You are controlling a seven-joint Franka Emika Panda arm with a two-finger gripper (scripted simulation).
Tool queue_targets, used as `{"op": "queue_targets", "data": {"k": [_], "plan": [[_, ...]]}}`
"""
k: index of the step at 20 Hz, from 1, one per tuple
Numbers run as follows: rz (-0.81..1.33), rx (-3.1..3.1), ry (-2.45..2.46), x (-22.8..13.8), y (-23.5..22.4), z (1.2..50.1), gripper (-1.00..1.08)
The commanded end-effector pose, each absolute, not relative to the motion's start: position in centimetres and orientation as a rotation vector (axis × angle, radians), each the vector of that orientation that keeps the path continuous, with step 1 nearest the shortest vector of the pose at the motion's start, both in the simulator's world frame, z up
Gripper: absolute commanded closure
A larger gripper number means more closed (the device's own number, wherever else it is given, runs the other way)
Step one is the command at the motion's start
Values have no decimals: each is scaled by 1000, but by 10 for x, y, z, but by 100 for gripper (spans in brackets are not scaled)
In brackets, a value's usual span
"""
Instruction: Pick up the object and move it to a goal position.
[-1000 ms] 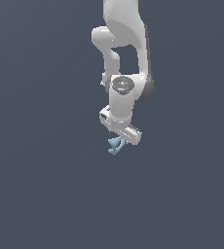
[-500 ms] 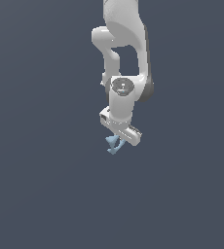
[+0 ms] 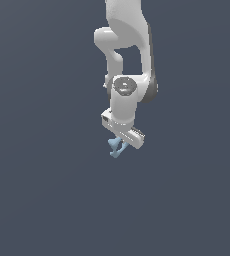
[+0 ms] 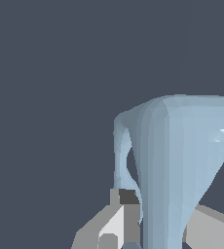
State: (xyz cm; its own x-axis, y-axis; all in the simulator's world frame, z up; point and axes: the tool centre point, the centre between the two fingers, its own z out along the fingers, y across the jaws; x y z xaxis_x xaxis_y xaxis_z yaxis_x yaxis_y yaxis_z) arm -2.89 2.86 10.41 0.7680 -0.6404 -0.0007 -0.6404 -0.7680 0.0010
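The object point(image 3: 115, 148) is a small pale blue piece. In the exterior view it hangs just below the white hand of my arm, near the middle of the picture. My gripper point(image 3: 119, 146) is shut on it, with only part of it showing past the fingers. In the wrist view the object point(image 4: 182, 155) fills the near field as a pale blue rounded frame edge, clamped between my two grey fingertips point(image 4: 118, 221). Its round hole is mostly hidden from both views.
A plain dark grey-blue surface point(image 3: 47, 190) fills the background in both views. The white arm point(image 3: 129, 60) rises from the hand to the top of the exterior view. No goal marker shows.
The arm with the object has shifted very slightly toward the exterior view's left. The grip on the object is unchanged.
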Motion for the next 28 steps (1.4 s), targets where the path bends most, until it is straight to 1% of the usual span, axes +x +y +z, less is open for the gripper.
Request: {"op": "queue_targets", "data": {"k": [1,5,10,28], "plan": [[0,2954,-1071,-29,24,113,108],[0,2954,-1071,-32,14,136,108],[-1,2954,-1072,-37,-5,176,108],[-1,2954,-1074,-55,-95,370,108]]}}
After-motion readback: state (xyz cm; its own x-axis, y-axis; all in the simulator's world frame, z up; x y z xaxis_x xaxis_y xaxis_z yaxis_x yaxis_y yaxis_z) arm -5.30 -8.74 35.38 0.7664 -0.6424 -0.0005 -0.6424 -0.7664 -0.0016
